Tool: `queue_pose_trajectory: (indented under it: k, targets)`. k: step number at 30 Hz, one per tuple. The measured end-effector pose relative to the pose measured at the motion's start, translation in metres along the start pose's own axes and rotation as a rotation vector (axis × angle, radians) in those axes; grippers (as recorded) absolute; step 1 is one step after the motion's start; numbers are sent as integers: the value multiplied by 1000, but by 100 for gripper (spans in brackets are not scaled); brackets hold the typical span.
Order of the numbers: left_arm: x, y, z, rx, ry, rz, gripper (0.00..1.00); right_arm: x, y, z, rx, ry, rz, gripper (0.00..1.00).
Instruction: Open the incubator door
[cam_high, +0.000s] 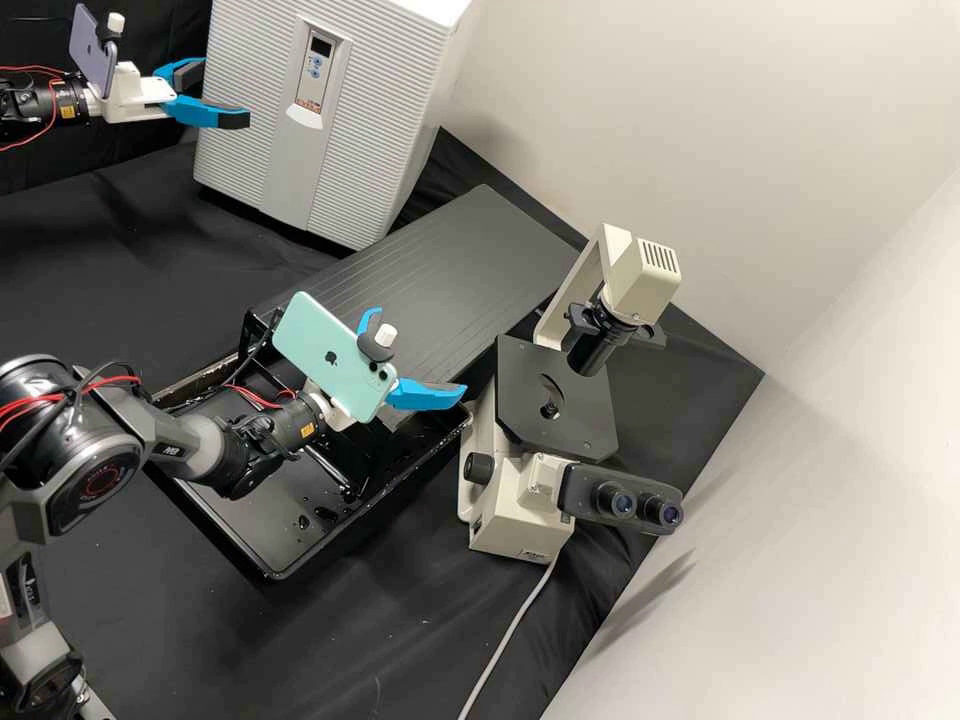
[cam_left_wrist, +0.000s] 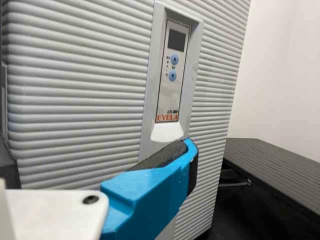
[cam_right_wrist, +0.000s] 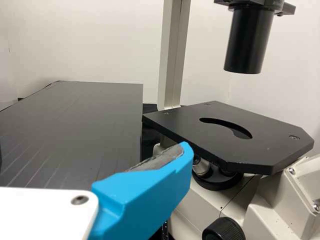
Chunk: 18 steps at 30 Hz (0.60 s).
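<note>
The white incubator (cam_high: 255, 110) stands upright at the back, its ribbed front door closed. My left gripper (cam_high: 226, 92) is open in front of the door's left part, nothing between its fingers. In the left wrist view the ribbed door (cam_left_wrist: 75, 100) lies beyond my left gripper (cam_left_wrist: 97, 160), and one blue finger overlaps the area below the control panel (cam_left_wrist: 172, 75); contact cannot be told. My right gripper (cam_high: 420, 352) stands open and empty over the black tray, left of the microscope. In the right wrist view, my right gripper (cam_right_wrist: 95, 157) has a blue finger before the microscope stage.
A cream microscope (cam_high: 520, 500) with a black stage (cam_high: 555, 400) stands right of centre. The black tray (cam_high: 260, 570) lies under the right arm. A dark grooved board (cam_high: 480, 240) extends between incubator and microscope. White walls rise at the right.
</note>
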Motion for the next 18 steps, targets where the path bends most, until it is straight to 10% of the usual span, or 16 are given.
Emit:
queue_pose_trajectory:
  k: [18]
  targets:
    - [0,2,2,-6,-1,6,100,0,0,0,0,0,0,100]
